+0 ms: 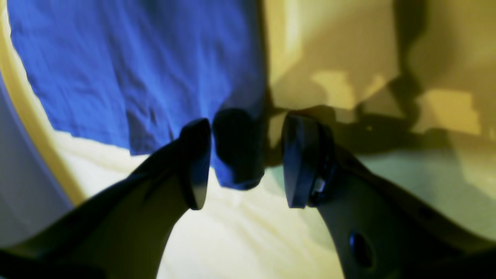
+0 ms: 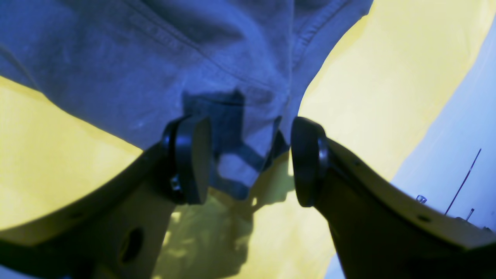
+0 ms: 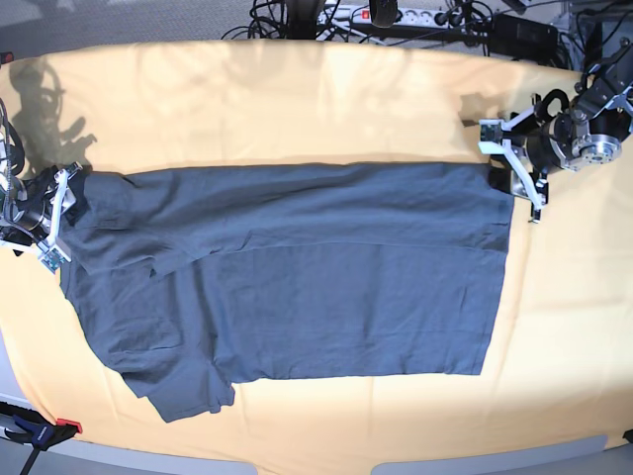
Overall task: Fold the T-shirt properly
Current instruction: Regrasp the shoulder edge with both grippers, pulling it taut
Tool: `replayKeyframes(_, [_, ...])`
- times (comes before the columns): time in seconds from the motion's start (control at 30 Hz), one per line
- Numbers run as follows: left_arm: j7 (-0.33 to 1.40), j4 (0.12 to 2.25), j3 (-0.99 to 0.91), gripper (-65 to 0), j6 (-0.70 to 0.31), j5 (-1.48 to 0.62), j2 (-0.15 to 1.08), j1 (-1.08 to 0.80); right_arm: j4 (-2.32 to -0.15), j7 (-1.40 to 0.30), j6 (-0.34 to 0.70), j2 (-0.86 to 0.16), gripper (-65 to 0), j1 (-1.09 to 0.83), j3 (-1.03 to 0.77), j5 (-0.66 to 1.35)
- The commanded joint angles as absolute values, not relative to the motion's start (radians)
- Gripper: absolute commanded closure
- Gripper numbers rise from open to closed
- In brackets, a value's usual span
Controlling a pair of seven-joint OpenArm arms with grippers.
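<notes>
From my remote station I record the cloth (image 3: 297,89) first: a pale orange-yellow sheet covering the whole work surface, lightly creased, with hard shadows thrown across its upper corners. On it lies the T-shirt (image 3: 297,287), dark slate-grey, partly folded over and laid lengthwise across the middle of the base view, its straight bottom hem toward that view's right and its shoulder and sleeve end toward the left. The far long edge shows a fold line running just inside it. One short sleeve (image 3: 183,391) sticks out at the near left, flat on the cloth. A tangle of cables and a power strip (image 3: 396,15) sits beyond the far edge of the cloth. The left gripper (image 3: 522,178) stands at the shirt's far hem corner; in its wrist view the fingers (image 1: 195,162) are apart, with that corner of fabric lying between them and not pinched. The right gripper (image 3: 54,213) stands at the opposite end, at the far shoulder edge; in its wrist view its fingers (image 2: 192,159) are likewise apart, with a stitched edge of the shirt lying between them, ungripped. I cannot tell whether either set of fingertips touches the cloth. A red-and-black clamp (image 3: 45,432) holds the near left edge of the surface.
</notes>
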State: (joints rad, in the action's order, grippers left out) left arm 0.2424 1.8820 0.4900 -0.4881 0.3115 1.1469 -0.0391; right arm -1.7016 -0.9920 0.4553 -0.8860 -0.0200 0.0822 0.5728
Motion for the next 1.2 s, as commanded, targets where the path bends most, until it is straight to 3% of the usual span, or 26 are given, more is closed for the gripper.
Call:
replayKeyframes(0.0, [0.235,1.895,0.482,-31.2,-0.487,0.303,1.169,-0.032,-1.715,-0.981,0.444,-0.912,-34.3,-0.003,0.066,0.568])
replayKeyframes(0.83, [0.232,1.851,0.482,-31.2,-0.420,0.392,1.166,-0.030,-1.715,-0.980,0.437,-0.912,-34.3,-0.004,0.066,0.568])
replayKeyframes(1.17, [0.233,1.841,0.482,-31.2,-0.302,0.393,1.160,-0.030,-1.715,-0.980,0.437,-0.912,-34.3,-0.004,0.066,0.572])
